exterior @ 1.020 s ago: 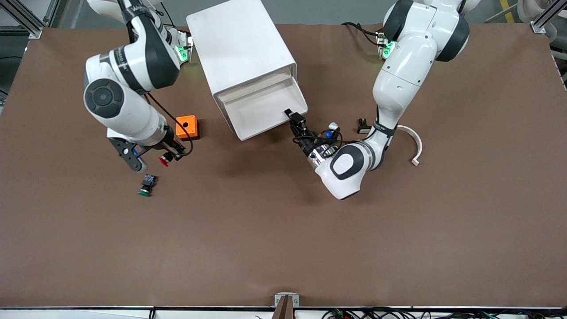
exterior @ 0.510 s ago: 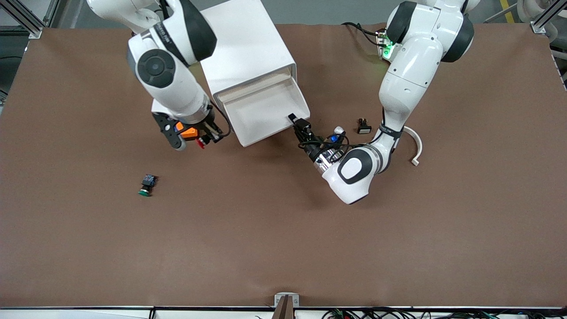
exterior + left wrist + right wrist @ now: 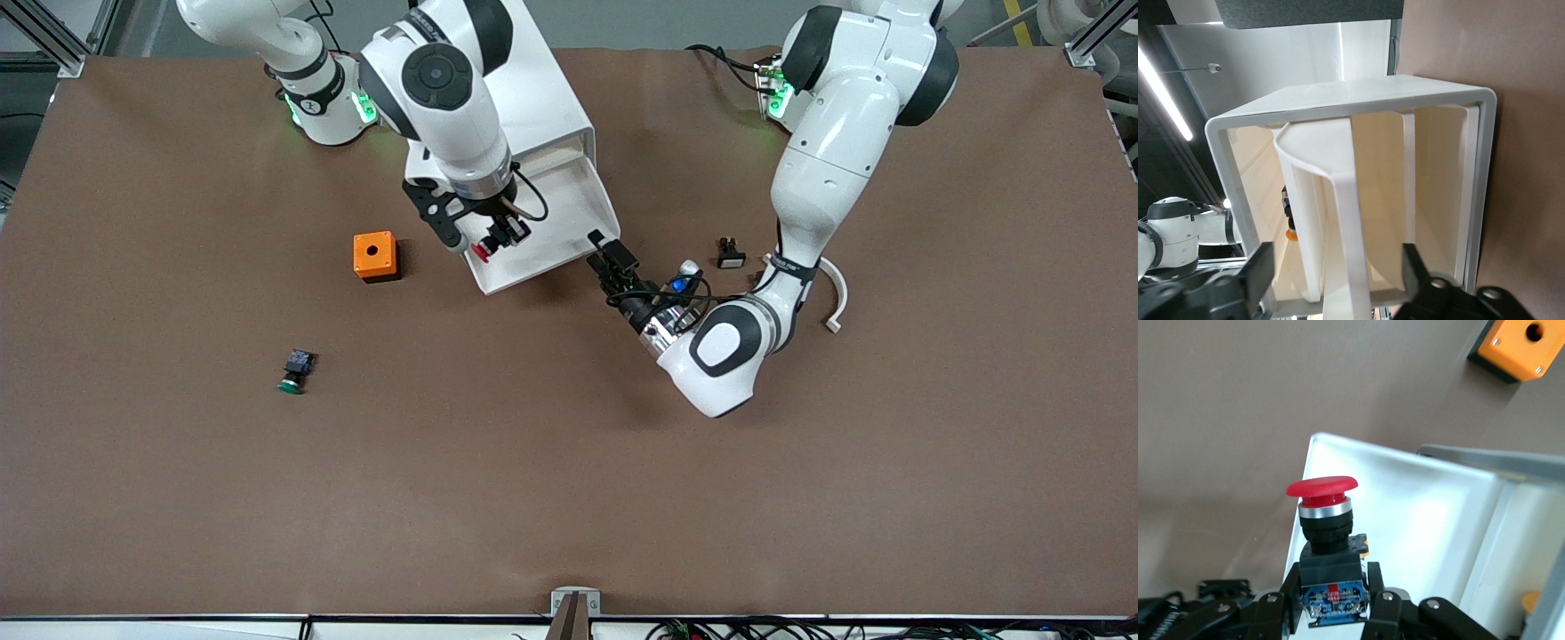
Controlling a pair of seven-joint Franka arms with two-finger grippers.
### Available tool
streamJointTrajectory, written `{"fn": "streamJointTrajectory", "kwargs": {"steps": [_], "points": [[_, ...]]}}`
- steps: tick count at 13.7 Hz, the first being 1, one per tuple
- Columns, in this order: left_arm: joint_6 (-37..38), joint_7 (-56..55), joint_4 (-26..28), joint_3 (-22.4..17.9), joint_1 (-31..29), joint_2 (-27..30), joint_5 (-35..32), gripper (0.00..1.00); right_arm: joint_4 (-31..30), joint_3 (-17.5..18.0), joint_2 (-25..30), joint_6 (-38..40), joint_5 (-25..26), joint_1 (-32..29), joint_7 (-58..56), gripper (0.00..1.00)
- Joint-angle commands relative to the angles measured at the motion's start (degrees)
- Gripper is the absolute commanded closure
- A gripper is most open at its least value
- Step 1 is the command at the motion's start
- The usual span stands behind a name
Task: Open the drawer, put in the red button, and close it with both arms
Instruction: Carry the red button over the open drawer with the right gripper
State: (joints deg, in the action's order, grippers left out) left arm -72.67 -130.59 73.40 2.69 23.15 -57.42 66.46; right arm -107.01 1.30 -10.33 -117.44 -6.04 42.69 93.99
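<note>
Green-capped button lies alone on the brown table, toward my right arm's end and nearest the front camera. Orange box with a round hole on top sits farther from that camera, between the green button and the cabinet.

My right gripper hangs over the pulled-out drawer, at the corner toward the orange box. Its fingers are clenched on the red button; in the right wrist view they pinch the black body by its blue part, red cap pointing away from the wrist, white tray under it.

White cabinet: top drawer stands open.

My left gripper sits low at the drawer's other front corner, fingers spread and released, one on each side of the drawer's front wall, grasping nothing.

Small black-and-white part and curved white piece lie toward my left arm's end.
</note>
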Motion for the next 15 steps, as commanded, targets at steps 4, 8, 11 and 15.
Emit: {"fn": "streamJointTrajectory", "kwargs": {"steps": [4,8,11,15], "points": [[3.40,13.48,-4.23,0.13,-2.85,1.26,-3.97,0.00,-2.24,-0.51,-0.57,-2.27,-0.82,3.44,1.37,1.00],[4.02,32.45,-5.11,-0.05,-3.56,4.07,-7.39,0.00,-2.15,-0.59,-3.29,-4.38,-0.82,4.77,3.22,1.00],[3.33,42.85,-7.56,-1.89,-3.29,4.78,-8.80,0.00,-2.07,-0.59,-5.05,-5.52,-0.82,6.00,7.67,1.00],[-0.71,58.83,-8.36,-6.99,-0.48,6.44,-12.65,0.00,-1.80,-0.59,-5.84,-6.22,-0.82,6.52,11.21,1.00]]}}
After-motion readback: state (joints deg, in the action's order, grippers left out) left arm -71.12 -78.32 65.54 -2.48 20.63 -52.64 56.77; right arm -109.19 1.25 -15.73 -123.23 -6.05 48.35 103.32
